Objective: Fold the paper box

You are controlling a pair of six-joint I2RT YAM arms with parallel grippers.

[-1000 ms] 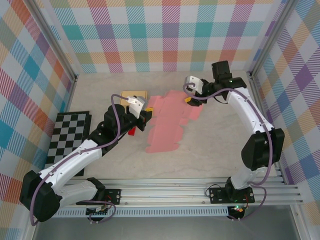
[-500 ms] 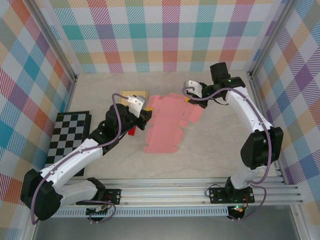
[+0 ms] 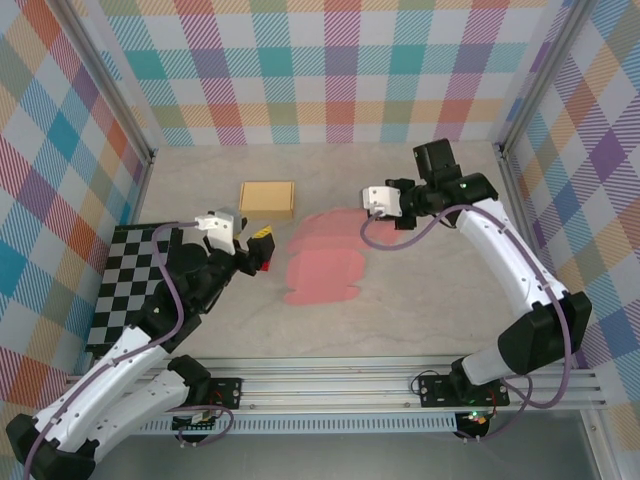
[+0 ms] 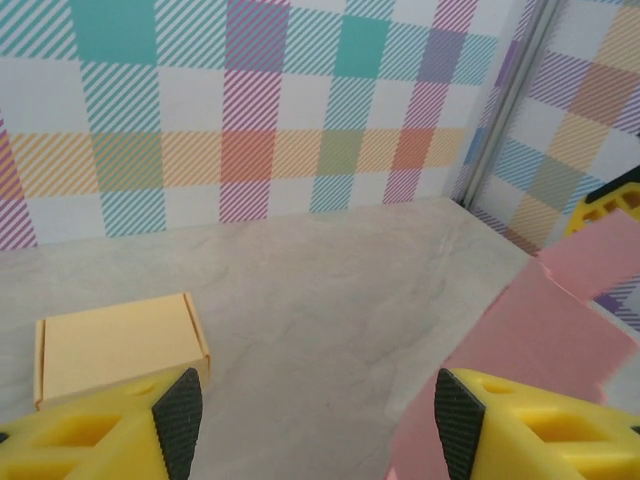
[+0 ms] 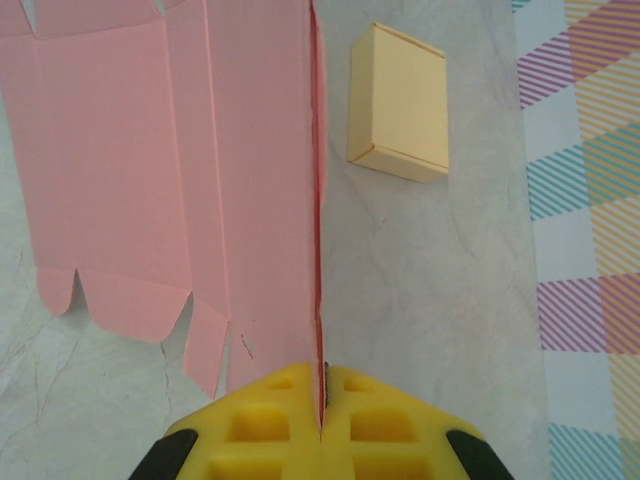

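The paper box is a flat pink cut-out sheet [image 3: 320,272] lying on the table's middle, with its far right part raised off the surface. My right gripper [image 3: 372,212] is shut on that raised edge. In the right wrist view the sheet [image 5: 180,170] runs away from the closed yellow fingers [image 5: 270,430], pinched edge-on at my right gripper [image 5: 322,388]. My left gripper [image 3: 262,250] stands open just left of the sheet, holding nothing. In the left wrist view its black pads [image 4: 178,420] are wide apart around my left gripper [image 4: 316,425], with the pink sheet [image 4: 540,340] at the right.
A small closed tan box [image 3: 267,197] sits behind the sheet; it shows as the tan box [image 4: 115,345] and the tan box [image 5: 400,100] in the wrist views. A black-and-white checkered mat [image 3: 130,280] lies at the left. Plaid walls enclose the table on three sides.
My left gripper opened, let go of the sheet and drew back to the left. My right gripper shut on the sheet's far edge.
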